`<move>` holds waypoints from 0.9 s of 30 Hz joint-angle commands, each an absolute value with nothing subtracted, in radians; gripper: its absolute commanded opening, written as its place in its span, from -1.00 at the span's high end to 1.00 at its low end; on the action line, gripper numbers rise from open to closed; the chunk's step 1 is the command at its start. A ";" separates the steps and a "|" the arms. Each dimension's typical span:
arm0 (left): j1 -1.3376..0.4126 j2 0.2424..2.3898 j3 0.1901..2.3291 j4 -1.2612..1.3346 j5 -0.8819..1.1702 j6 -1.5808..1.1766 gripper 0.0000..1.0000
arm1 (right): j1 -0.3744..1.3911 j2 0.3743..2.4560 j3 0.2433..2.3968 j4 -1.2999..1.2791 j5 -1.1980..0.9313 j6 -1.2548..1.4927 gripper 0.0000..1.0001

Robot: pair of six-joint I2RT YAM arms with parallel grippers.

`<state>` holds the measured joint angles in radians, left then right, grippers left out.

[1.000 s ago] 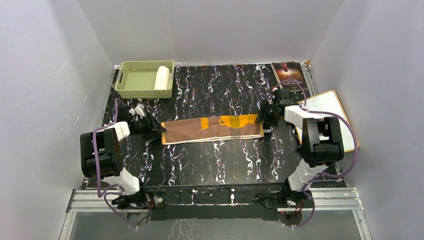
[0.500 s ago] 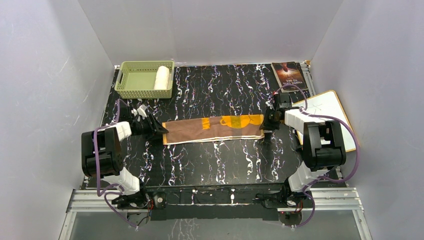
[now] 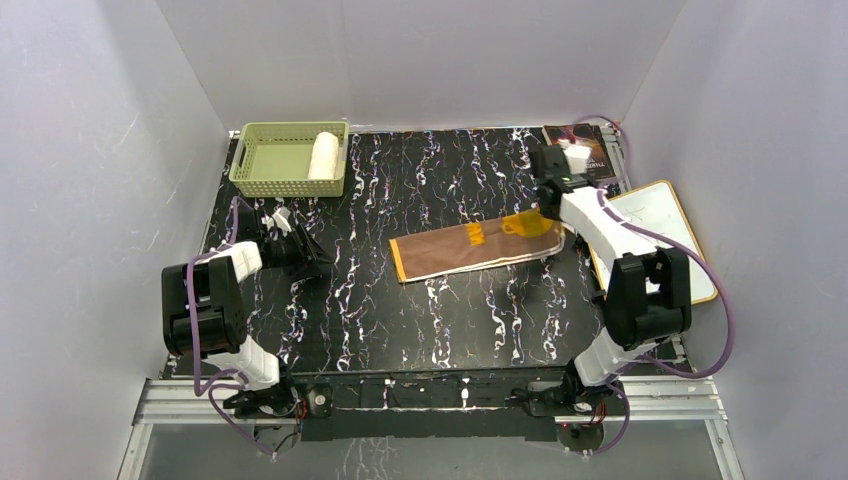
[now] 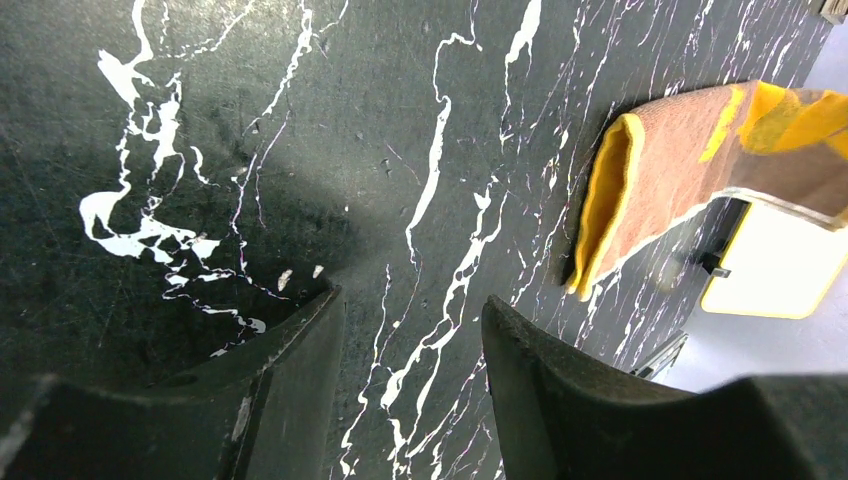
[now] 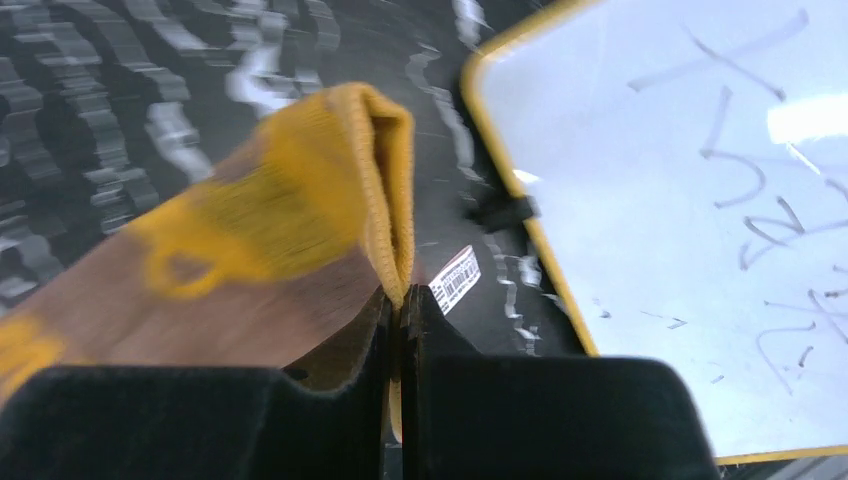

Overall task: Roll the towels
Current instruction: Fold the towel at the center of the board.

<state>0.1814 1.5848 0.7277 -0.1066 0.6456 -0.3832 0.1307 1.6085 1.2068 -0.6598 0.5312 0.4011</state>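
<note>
While the right gripper (image 5: 400, 300) was pinched tight on the folded yellow edge of the orange-and-brown towel (image 3: 465, 250), that end hung raised off the table (image 3: 450, 330) at about two o'clock. The rest of the strip slanted down toward the centre, where its other end lay flat. Holding one end up like this probably served to drag or straighten the folded strip so that it would lie true for rolling. The left gripper (image 4: 410, 310) hovered low over bare marble at nine o'clock, its jaws part-way apart and empty, well apart from the towel's flat end. It was likely placed there to pin that end or start the roll. The cream towel (image 3: 323, 155) sat already rolled in the green basket (image 3: 285, 187) at eleven o'clock, so one of the two looked finished. The whiteboard (image 3: 655, 215) lay at three o'clock, near the raised end.
</note>
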 commanded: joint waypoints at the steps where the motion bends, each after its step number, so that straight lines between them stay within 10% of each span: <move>1: 0.186 1.561 0.753 -0.132 0.667 -0.375 -0.03 | 0.370 1.645 1.425 -0.822 0.669 0.426 1.00; 12: 0.186 1.522 0.732 -0.151 0.697 -0.361 -0.04 | 0.744 2.020 1.932 -1.168 0.489 0.466 1.00; 27: 0.186 1.543 0.717 -0.142 0.732 -0.357 -0.05 | 0.884 2.152 2.044 -1.138 0.307 0.431 1.00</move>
